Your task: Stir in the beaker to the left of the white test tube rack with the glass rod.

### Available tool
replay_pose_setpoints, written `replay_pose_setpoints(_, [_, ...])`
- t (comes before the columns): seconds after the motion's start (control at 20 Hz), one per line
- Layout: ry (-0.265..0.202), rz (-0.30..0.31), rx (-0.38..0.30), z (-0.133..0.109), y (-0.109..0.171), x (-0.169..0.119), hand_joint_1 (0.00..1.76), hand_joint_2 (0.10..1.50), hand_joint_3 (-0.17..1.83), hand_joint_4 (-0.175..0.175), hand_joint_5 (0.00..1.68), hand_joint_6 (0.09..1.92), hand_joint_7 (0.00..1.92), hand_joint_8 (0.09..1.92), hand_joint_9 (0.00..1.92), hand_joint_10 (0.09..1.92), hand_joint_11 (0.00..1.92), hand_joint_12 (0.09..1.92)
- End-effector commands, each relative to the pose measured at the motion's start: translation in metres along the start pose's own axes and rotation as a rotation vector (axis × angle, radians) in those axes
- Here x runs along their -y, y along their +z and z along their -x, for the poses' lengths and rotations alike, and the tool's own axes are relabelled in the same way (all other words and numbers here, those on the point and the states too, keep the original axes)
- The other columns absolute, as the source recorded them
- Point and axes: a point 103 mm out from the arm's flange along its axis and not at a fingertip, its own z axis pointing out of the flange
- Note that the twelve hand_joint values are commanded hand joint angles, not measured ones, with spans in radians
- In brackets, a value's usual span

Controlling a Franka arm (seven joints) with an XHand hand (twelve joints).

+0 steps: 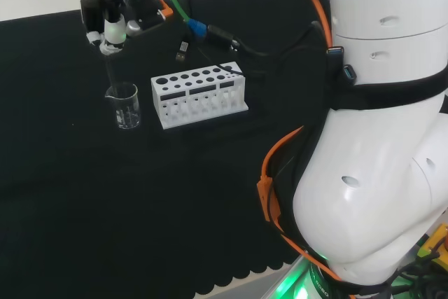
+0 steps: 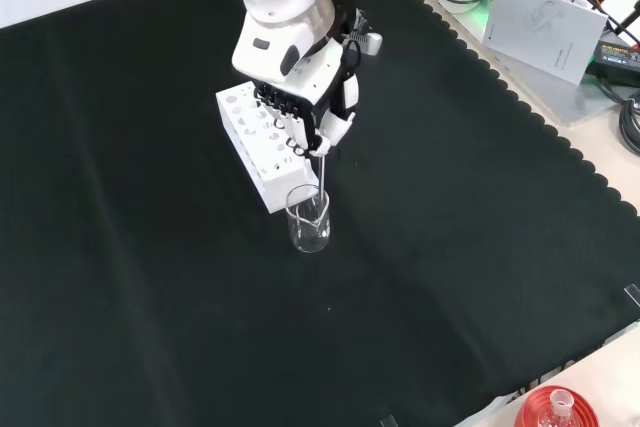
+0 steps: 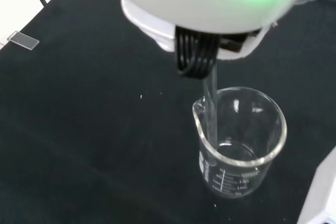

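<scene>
The glass rod (image 3: 211, 109) stands lowered inside the beaker (image 2: 309, 219), centre of the front view, just beside the white test tube rack (image 2: 264, 141). The hand (image 2: 305, 117) pinches the rod's upper end. Insertion appears done; stirring remains.

Small clear glass beaker (image 1: 127, 106) stands upright on the black-cloth table (image 1: 84, 194), w/ pour spout and printed white graduation marks on its wall. In the head view it sits just left of the white test tube rack (image 1: 199, 94), close but not touching, in the table's far-left part. In the front view it's just in front of the rack's near end, around mid-table. Can't tell whether it holds liquid.

Thin clear glass rod (image 3: 211, 109) hangs near vertical from the robot hand (image 2: 305, 112), whose fingers curl round its top. Its lower end dips inside the beaker, next to the spout side; can't tell if the tip touches the bottom.
</scene>
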Motion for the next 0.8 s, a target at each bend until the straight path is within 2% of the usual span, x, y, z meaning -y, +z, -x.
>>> replay_pose_setpoints(0.05, [-0.009,-0.018,-0.003,0.004,0.001,-0.01,1.45,0.48,0.86,-0.175,1.22,0.68,1.42,0.58,1.72,0.09,1.62,0.48])
replay_pose_setpoints(0.4, [0.018,-0.01,-0.015,0.034,-0.001,-0.01,1.45,0.48,0.86,-0.175,1.22,0.68,1.42,0.58,1.72,0.09,1.62,0.48])
replay_pose_setpoints(0.8, [0.048,-0.001,-0.025,0.052,-0.001,0.002,1.45,0.48,0.86,-0.175,1.22,0.68,1.42,0.58,1.72,0.09,1.62,0.48])
